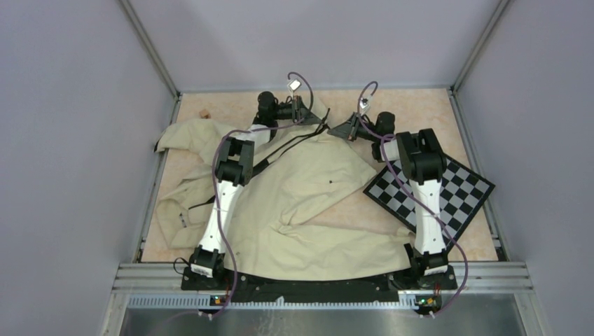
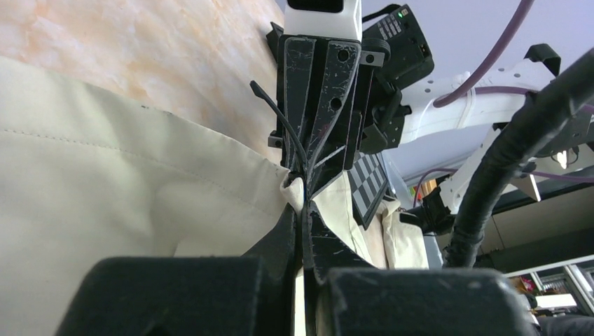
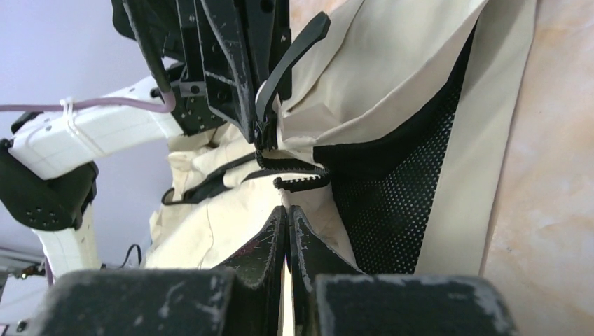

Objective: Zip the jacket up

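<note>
Pale lilac-grey back wall, matching side walls left and right, aluminium corner struts, peach marbled tabletop, ribbed metal rail along near edge, brushed grey sheet below, even diffuse light, soft shadows.

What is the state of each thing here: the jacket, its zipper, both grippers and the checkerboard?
jacket: spread out, wrinkled, front not zipped.
zipper: open, teeth apart.
left gripper: shut on the edge of the jacket.
right gripper: shut on the jacket just below the zipper.
checkerboard: lying flat beside the jacket.
</note>
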`<move>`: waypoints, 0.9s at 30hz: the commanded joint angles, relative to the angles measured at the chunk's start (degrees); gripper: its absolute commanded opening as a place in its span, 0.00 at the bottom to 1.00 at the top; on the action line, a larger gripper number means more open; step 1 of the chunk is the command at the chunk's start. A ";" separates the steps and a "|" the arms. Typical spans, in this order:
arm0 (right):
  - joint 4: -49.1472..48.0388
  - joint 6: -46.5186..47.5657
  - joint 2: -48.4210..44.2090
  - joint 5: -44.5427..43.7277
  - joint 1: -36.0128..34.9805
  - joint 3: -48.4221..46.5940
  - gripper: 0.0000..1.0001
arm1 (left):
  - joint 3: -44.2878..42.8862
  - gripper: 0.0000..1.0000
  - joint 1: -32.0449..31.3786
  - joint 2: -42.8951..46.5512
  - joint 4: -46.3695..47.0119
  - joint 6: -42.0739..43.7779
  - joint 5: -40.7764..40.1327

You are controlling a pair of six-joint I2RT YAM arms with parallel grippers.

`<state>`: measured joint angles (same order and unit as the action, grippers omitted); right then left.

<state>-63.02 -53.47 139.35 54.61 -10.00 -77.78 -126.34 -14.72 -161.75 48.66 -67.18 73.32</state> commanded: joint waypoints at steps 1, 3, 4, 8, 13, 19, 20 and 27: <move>1.13 3.59 -3.56 6.94 0.40 -1.91 0.00 | -2.42 0.00 -0.13 0.30 2.34 1.61 3.47; -2.07 -0.13 -2.61 8.74 0.50 -2.63 0.00 | -2.49 0.00 -0.09 0.21 2.85 1.61 4.24; -3.61 -1.72 -1.98 9.38 0.53 -3.06 0.00 | -2.48 0.00 -0.13 0.17 3.65 1.26 4.68; -5.42 -4.95 -0.45 11.41 0.58 -5.91 0.00 | -2.67 0.00 -0.43 -0.09 6.60 -0.31 6.84; 1.29 -1.68 0.27 11.85 0.58 -8.43 0.00 | -2.74 0.00 -0.81 -0.47 8.49 -1.56 7.71; 2.50 -1.64 1.20 12.43 0.53 -8.60 0.00 | -3.49 0.00 -0.79 -0.65 8.58 -1.71 7.40; 2.96 -1.57 1.41 12.45 0.58 -8.95 0.00 | -3.55 0.00 -0.80 -0.67 8.78 -1.91 7.45; 6.02 0.43 1.37 12.19 0.54 -9.52 0.00 | -3.91 0.00 -0.92 -0.93 9.26 -2.58 7.45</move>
<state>-57.60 -55.55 139.48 65.91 -9.58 -84.55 -127.61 -15.40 -161.82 54.02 -69.14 79.29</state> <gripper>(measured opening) 0.006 0.007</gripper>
